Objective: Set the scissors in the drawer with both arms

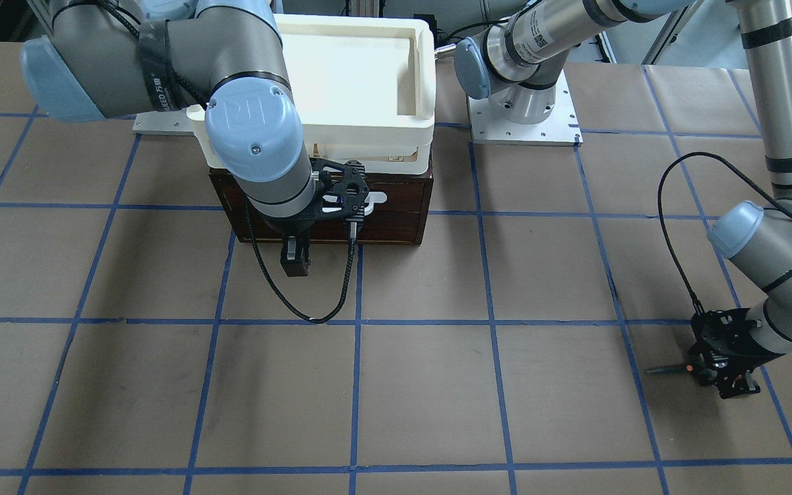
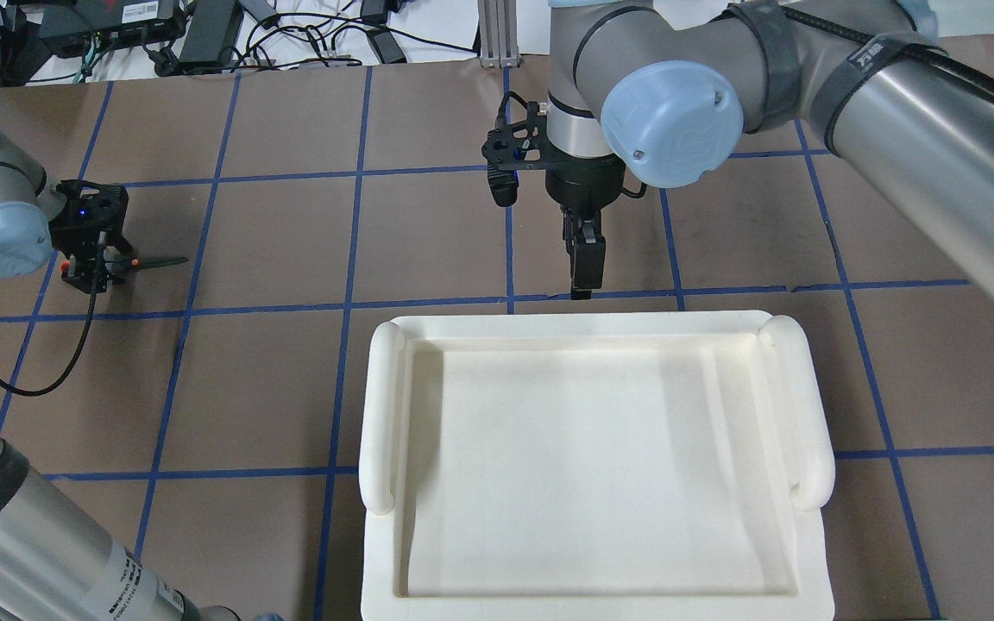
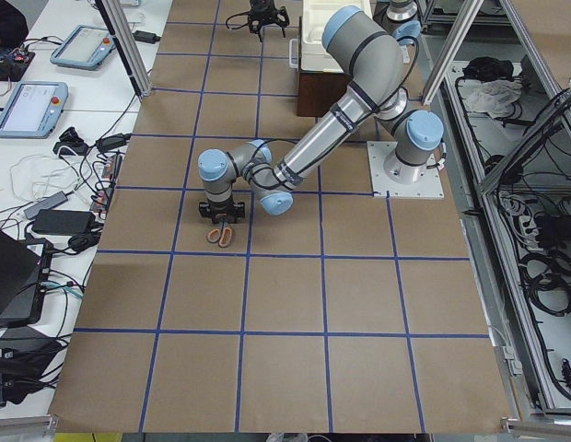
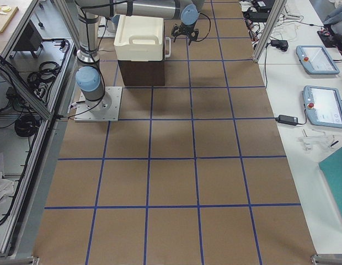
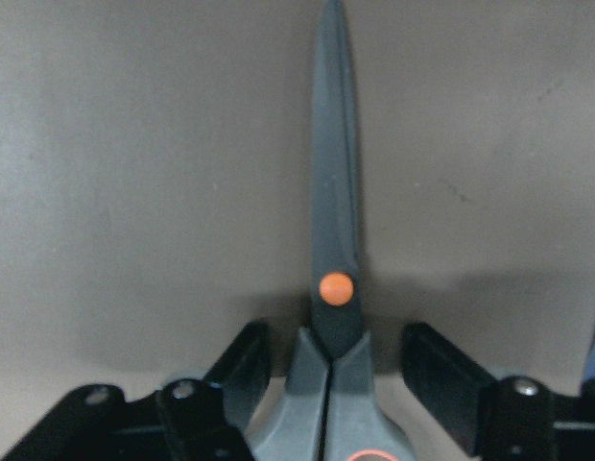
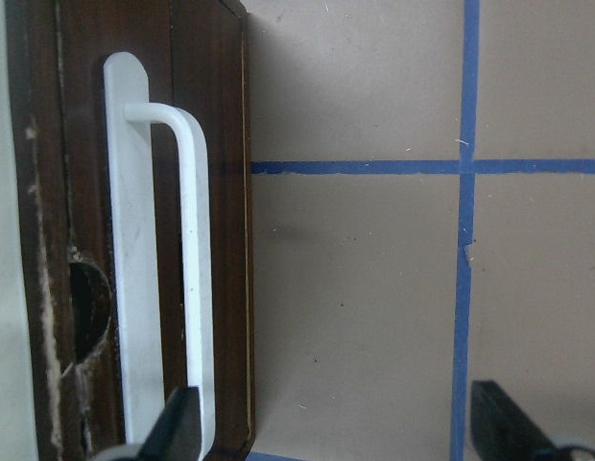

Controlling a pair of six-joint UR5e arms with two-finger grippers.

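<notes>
The scissors [image 5: 334, 192] lie flat on the brown-paper tabletop [image 1: 423, 385], far out on the robot's left side and well apart from the drawer [image 1: 396, 213]. Their blades are closed and point toward the middle of the tabletop. The left hand [image 5: 334, 346] is low over their neck, and its two fingers [image 5: 242, 357] stand spread on either side with a gap showing between each finger and the scissors, so it grips nothing. Blue tape lines [image 2: 350, 302] run just beside that spot. The drawer is the front of a dark brown wooden cabinet, and it looks pushed in. A cream-white plastic bin [image 1: 425, 75] sits on top of the cabinet and hides all of it in the overhead view. The right hand [image 1: 294, 262] hangs just in front of the drawer with its fingers wide apart and empty. In its wrist view one fingertip overlaps the lower end of the white bar handle [image 6: 194, 269], though whether it touches cannot be told. From the front, the right wrist and its camera bracket [image 1: 341, 196] cover much of that handle. A black cable [image 1: 313, 317] hangs in a loop from the wrist above the tabletop in front of the cabinet. The left arm's base plate [image 1: 525, 127] stands beside the bin.
</notes>
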